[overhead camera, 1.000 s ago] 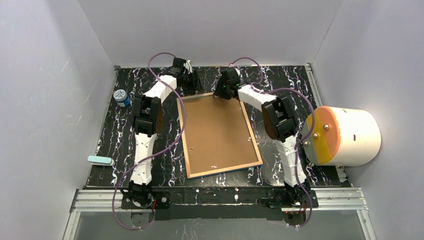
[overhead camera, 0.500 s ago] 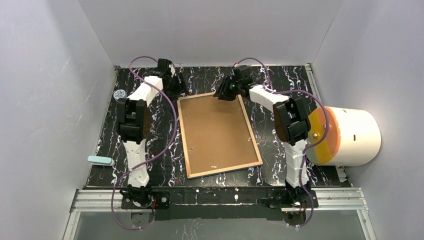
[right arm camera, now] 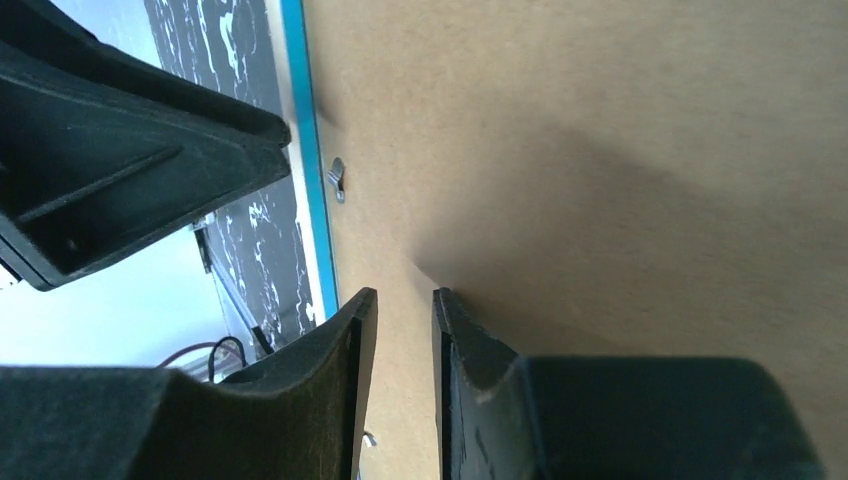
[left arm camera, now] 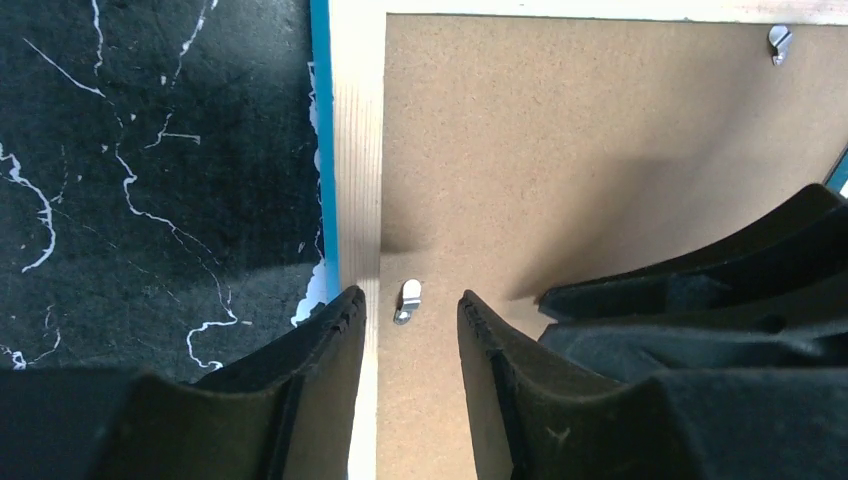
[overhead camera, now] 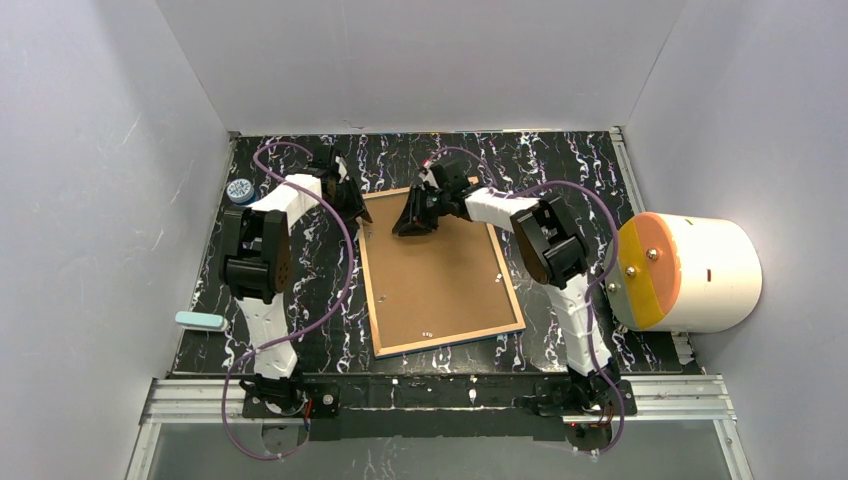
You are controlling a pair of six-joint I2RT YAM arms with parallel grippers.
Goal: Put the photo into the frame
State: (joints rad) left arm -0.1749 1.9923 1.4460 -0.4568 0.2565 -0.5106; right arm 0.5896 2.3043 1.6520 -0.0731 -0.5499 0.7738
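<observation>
Brown fibreboard fills most of what I see: the backing board (overhead camera: 440, 280) faces up inside the frame (overhead camera: 368, 280), which lies face down on the black marbled desk (overhead camera: 560, 170), roughly midway between my two arms. The frame's pale wooden back edge runs around the board, and a thin line of bright blue rim shows along its outer side.

My left pincer (left arm camera: 410, 322) sits low at the frame's far-left corner. Its fingers are spread a little and grip nothing. One is over the wooden edge and the other over the board, with a small metal clip (left arm camera: 407, 298) in the gap between them.

My right pincer (right arm camera: 404, 305) hovers just beside it over the far part of the board. Only a slim gap separates its fingers, and it is empty too.

A white drum with an orange face (overhead camera: 690, 272) lies off the desk's right edge. A small blue-lidded jar (overhead camera: 240, 190) stands near the far-left corner.
</observation>
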